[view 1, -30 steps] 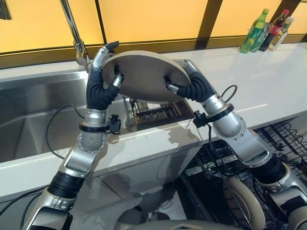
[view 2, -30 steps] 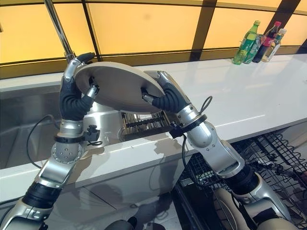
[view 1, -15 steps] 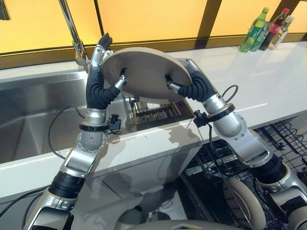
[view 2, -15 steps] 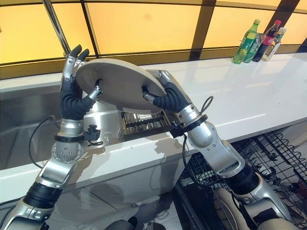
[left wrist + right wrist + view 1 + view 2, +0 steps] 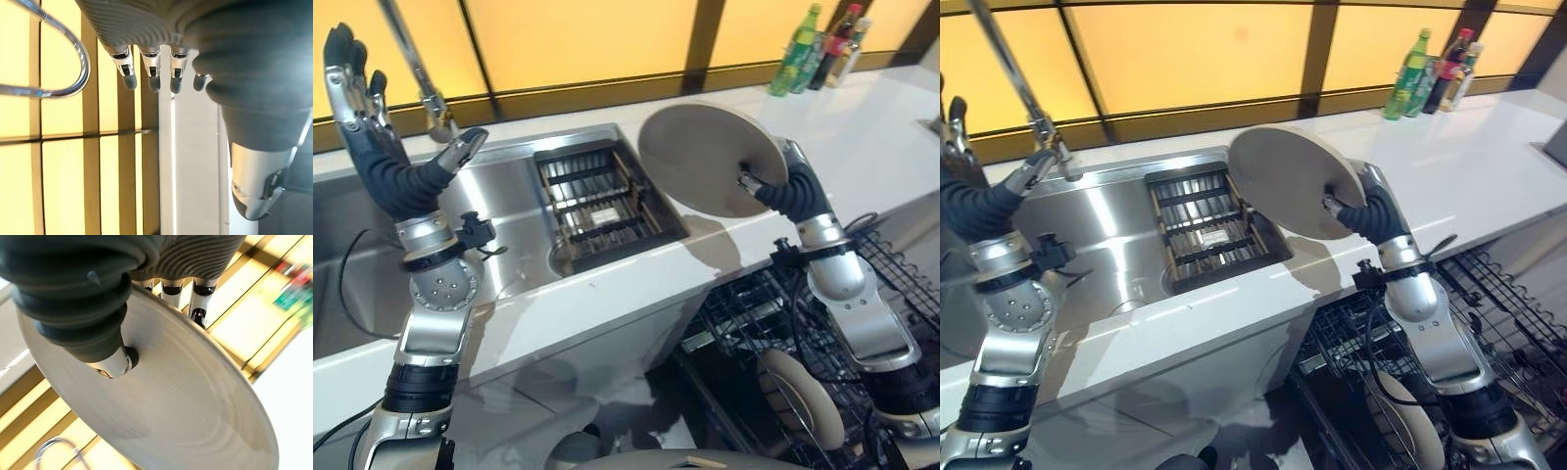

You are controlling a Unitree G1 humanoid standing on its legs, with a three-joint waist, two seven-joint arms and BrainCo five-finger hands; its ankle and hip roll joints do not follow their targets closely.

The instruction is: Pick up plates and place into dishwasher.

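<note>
Beige, matte and round, that's the plate (image 5: 710, 157) I've got, held up on edge over the white countertop (image 5: 862, 157), just right of the sink (image 5: 509, 206), with its hollow upper face facing back toward me. My right hand (image 5: 781, 188) has it pinched at the right rim: thumb pressed on the near face, fingers (image 5: 198, 303) curled round behind the rim. It's off the counter, touching nothing but my hand.

My left hand (image 5: 382, 157) is up in the air on the far left, near the chrome faucet (image 5: 416, 73), fingers straight and spread, thumb sticking out, holding nothing.

Down in the sink there's a dark slatted rack (image 5: 597, 201) in the right part of the basin. Another plate (image 5: 800, 397) already stands in the dishwasher rack (image 5: 754, 313) below the counter on the right. Some bottles (image 5: 818, 44) sit way back on the counter by the yellow wall.
</note>
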